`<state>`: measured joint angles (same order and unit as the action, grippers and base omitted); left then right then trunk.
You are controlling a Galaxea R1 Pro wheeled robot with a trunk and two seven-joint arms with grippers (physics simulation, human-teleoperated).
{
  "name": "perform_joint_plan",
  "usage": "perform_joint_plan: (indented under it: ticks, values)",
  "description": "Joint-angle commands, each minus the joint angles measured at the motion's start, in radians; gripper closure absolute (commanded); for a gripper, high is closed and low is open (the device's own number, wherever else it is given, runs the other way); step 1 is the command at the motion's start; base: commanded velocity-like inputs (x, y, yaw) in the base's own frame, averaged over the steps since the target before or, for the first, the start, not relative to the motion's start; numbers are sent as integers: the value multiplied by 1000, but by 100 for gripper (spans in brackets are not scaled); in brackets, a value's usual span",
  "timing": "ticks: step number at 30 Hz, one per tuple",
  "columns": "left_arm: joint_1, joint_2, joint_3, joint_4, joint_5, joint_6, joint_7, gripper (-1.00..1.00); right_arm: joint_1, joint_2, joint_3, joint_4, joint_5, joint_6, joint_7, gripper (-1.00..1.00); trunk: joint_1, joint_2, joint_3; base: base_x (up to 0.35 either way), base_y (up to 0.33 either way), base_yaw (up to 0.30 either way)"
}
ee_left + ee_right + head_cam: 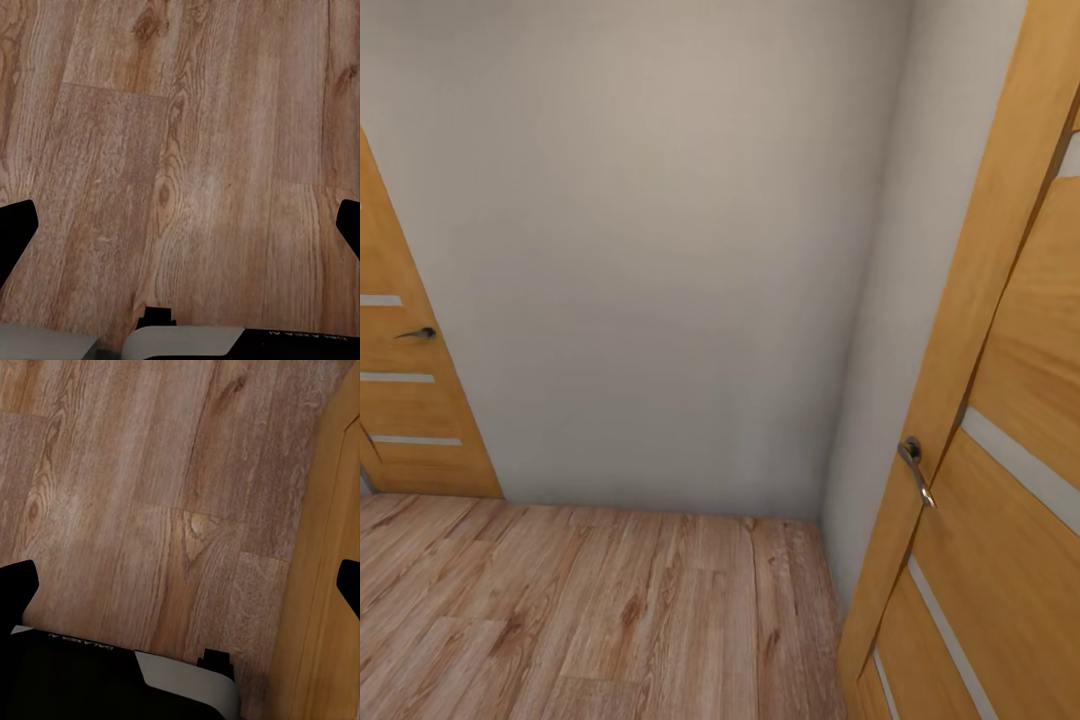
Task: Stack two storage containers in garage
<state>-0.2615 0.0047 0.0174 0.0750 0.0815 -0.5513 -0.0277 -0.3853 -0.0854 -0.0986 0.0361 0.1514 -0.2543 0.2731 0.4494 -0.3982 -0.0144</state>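
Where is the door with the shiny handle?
In the head view, the door stands close at the right edge, beside the pale wall, above the wood floor.

A corner of pale beige wall is seen above light wood plank flooring. An orange-brown door with a dark handle is set at the left. A second door with a metal handle is seen close at the right.
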Motion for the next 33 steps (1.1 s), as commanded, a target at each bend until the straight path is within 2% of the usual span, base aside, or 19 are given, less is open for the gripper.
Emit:
perform_joint_plan:
  ticks: [1,8,19,33]
  values:
    - [-2,0,1,4,6,-6,-3,-100,-1,-1,-9,4,10,-7,1,-100,1,-2,-2,0,0,0]
    - [-2,1,1,4,6,-6,-3,-100,-2,-1,-9,4,10,-7,1,-100,1,-2,-2,26,0,0]
    - [-2,1,1,4,6,-6,-3,-100,-1,-1,-9,4,10,-7,1,-100,1,-2,-2,253,0,0]
    - [-1,0,1,4,6,-6,-3,-100,-1,-1,-9,4,8,-7,1,-100,1,-2,-2,14,0,0]
